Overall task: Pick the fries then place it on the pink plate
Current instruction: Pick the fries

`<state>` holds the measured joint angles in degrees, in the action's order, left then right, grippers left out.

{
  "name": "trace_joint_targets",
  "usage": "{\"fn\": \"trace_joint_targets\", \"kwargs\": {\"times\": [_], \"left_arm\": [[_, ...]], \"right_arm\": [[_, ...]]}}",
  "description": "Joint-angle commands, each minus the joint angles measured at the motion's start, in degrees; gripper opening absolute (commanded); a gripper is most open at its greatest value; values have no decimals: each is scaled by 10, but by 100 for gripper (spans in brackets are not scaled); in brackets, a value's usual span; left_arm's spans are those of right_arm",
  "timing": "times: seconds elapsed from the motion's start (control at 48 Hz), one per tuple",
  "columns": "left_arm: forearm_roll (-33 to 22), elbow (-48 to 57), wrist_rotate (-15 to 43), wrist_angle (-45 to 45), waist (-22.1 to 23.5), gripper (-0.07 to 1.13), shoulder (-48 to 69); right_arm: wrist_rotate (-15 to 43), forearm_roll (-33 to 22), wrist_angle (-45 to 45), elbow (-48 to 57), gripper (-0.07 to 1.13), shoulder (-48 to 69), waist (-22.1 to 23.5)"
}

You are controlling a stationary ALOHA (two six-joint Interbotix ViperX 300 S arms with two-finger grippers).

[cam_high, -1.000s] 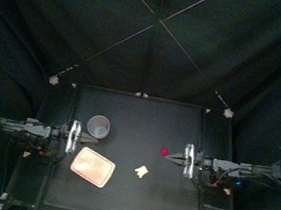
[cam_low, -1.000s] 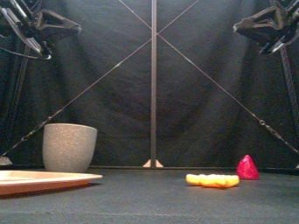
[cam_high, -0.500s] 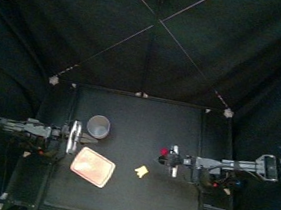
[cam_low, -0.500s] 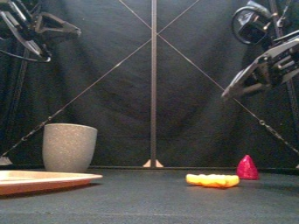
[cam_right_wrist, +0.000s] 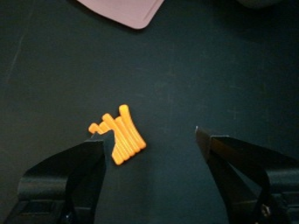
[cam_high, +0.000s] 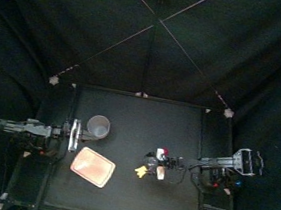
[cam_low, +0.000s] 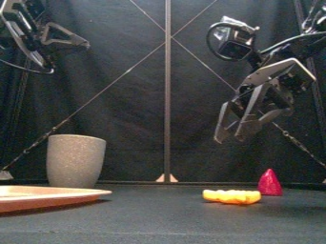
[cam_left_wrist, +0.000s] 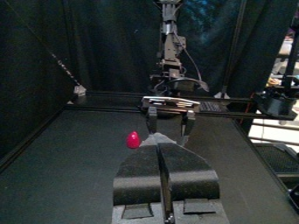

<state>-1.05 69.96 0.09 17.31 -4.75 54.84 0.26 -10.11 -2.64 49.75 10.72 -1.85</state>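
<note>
Fries (cam_right_wrist: 121,136) lie on the desk (cam_right_wrist: 233,70) beneath the right fingers (cam_right_wrist: 70,175), which are spread wide to straddle them. Pink plate (cam_right_wrist: 122,9) lies beyond. Left fingers (cam_left_wrist: 163,171), pressed together, rest aside.

Fries (cam_low: 232,196) smooth plastic; cup (cam_low: 76,159) matt; tray (cam_low: 38,197) smooth.

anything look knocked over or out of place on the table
Nothing stands out. The fries lie flat, the grey cup stands upright, the pink tray lies flat, and the red toy stands upright.
</note>
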Motion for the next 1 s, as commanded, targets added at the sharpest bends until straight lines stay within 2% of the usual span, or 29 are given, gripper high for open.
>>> {"fn": "trace_joint_targets", "kwargs": {"times": [0.021, 0.438, 1.0], "left_arm": [[-1, -7, 1, 4, -3, 2, -3], [-8, 9, -1, 5, -6, 2, -3], [-26, 24, -3, 4, -9, 2, -3]], "right_arm": [[1, -1, -6, -27, 106, -7, -4], [-4, 5, -89, -79, 106, -106, -56], [-6, 18, -131, -120, 105, -174, -53]]}}
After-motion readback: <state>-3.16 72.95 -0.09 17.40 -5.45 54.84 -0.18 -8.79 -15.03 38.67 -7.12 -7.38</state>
